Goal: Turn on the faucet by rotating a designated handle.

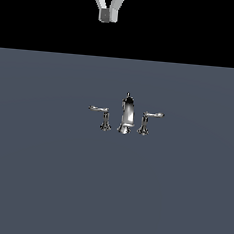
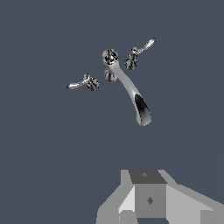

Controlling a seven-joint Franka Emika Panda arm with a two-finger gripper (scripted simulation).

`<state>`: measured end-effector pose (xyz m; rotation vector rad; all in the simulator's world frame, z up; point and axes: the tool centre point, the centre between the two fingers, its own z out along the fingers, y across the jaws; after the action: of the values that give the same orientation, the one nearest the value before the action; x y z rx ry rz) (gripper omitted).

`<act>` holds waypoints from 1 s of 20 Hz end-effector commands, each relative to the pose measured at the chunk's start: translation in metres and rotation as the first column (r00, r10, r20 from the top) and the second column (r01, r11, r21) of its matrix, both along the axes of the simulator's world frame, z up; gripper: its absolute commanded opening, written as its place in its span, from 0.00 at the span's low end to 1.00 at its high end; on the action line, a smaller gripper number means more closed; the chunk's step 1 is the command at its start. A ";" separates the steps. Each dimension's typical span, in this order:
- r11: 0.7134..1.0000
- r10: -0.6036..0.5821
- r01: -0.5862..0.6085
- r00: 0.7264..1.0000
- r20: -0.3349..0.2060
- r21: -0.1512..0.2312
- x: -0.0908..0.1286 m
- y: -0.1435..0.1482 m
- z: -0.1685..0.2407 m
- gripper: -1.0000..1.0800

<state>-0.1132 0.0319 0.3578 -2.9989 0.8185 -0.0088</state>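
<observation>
**Arm parked way up high, faucet untouched**

Flat slate-blue floor (image 1: 43,183) fills most of the scene, with plain black behind it, so nothing gives the arm any clutter to dodge.

Biggest thing after that is the gripper (image 1: 106,13), hanging at the top of the exterior view, well apart from everything below. I can't tell how far the jaws are open; only a blocky grey end shows in either view. It's holding nothing that I can see.

Down in the middle of the floor sits the faucet (image 1: 126,115), with its tall spout between two levers. The wrist view shows the spout curving out over the floor, which is why I'd guess an approach from the side makes more sense than from straight above.

Target is the handle (image 1: 150,116), the lever on the exterior view's right, arm sticking out away from the spout. Its twin (image 1: 100,111) mirrors it on the left. The spout stands just beside the handle's post, so that's the one thing I'd worry about bumping.
</observation>
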 end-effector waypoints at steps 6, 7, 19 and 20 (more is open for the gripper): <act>0.984 -0.176 0.176 0.984 -0.004 -0.001 0.049 -0.012 -0.046 0.00; 0.980 -0.199 0.199 0.980 -0.004 -0.002 0.055 -0.015 -0.052 0.00; 0.882 -0.471 0.471 0.882 -0.010 -0.011 0.127 -0.057 -0.126 0.00; 0.870 -0.493 0.493 0.870 -0.010 -0.012 0.133 -0.061 -0.132 0.00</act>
<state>0.0108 -0.0223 0.2354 -2.7323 1.5094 -0.0048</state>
